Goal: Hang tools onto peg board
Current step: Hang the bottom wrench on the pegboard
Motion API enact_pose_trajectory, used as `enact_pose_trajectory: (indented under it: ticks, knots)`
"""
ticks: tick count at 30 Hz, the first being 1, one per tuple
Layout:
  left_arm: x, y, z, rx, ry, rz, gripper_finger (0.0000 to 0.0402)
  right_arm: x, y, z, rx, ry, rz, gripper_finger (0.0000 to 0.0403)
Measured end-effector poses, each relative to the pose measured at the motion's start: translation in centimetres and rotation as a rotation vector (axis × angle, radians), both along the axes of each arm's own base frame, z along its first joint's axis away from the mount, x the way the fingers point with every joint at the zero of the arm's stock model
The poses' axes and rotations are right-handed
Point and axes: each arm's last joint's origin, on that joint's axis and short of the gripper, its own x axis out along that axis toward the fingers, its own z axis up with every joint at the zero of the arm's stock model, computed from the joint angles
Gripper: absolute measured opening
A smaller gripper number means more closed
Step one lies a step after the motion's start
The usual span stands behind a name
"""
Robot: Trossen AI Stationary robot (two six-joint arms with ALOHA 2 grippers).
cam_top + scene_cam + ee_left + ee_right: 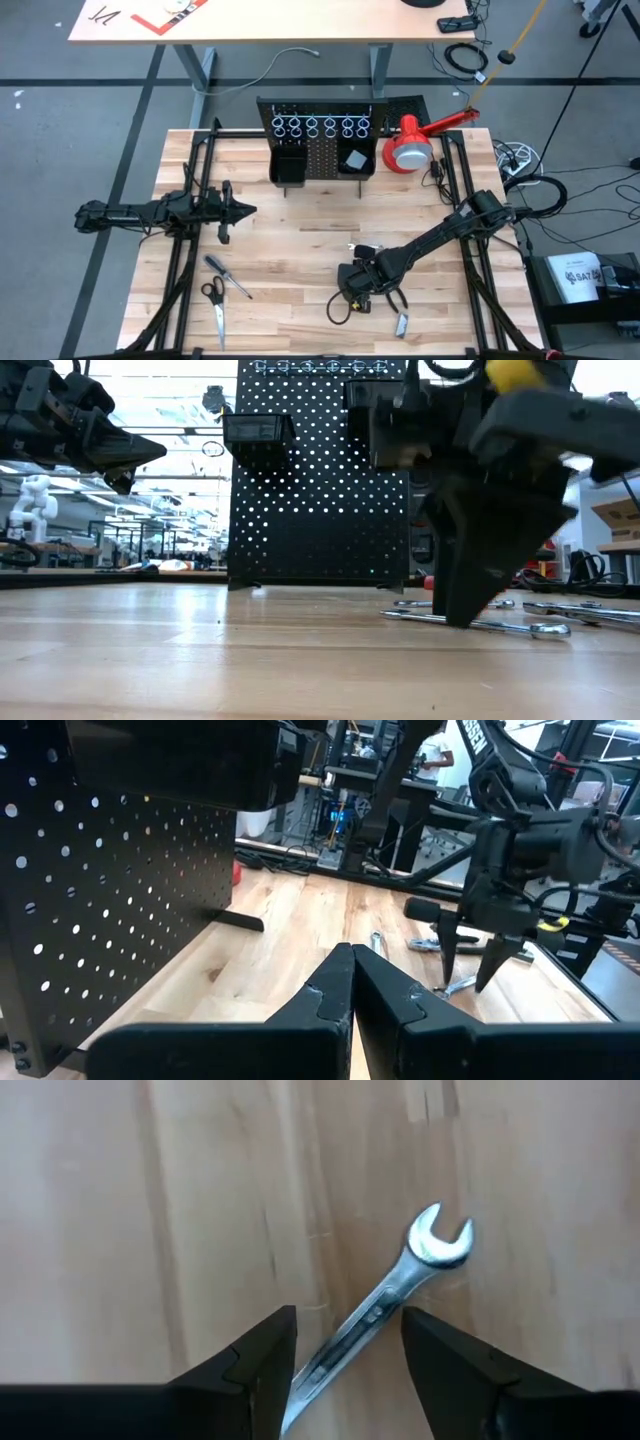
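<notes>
Right gripper [345, 1350] points down at the wooden table [120, 1230], fingers apart — the silver wrench [395, 1295] lies flat between them, not yet pinched, well apart from the peg board [320, 140].

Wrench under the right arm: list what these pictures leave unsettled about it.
- Wrench, right wrist view: its lower end runs between the right gripper fingers and off the picture's edge, so that end is unseen.
- High view: the right arm's wrist covers the wrench completely.
- Low view: the dark fingers stand in front of the shaft; whether they touch it cannot be told.
</notes>
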Motion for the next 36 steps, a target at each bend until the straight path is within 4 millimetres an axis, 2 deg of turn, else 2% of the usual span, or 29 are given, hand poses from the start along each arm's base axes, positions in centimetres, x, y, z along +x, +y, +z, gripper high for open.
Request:
enact_pose_trajectory:
  ticks: [5,8,16,18,26,29,33,36]
  knots:
    - [0.0,0.0,0.0,-0.001,0.000,0.002,0.0013,-0.1,-0.2,-0.8,-0.018,0.049,-0.080,0.0167]
    - [0.0,0.0,0.0,-0.001,-0.001,0.002,0.0013,-0.2,-0.3,-0.9,-0.022,0.055,-0.092,0.0145]
    - [0.0,0.0,0.0,-0.002,-0.005,0.005,0.0013,-0.2,-0.8,-1.1,-0.012,0.088,-0.102,0.0022]
    - [0.0,0.0,0.2,-0.002,-0.016,0.007,0.0013,-0.2,-1.1,-1.1,-0.006,0.102,-0.086,0.0008]
    - [0.0,0.0,1.1,-0.004,-0.118,0.006,0.0013,-0.1,-1.3,-1.1,-0.009,0.112,-0.034,0.0000]
    - [-0.2,-0.1,2.1,-0.026,-0.188,-0.029,0.0013,-0.1,-1.3,-1.0,-0.008,0.107,-0.030,0.0000]
    - [-0.9,-0.2,5.2,-0.018,-0.313,-0.084,0.0013,-0.2,-1.3,-0.4,0.000,0.088,-0.028,0.0000]
    - [-1.1,-0.3,6.7,0.001,-0.295,-0.095,0.0013,-0.2,-1.6,0.4,0.012,0.067,-0.045,0.0000]
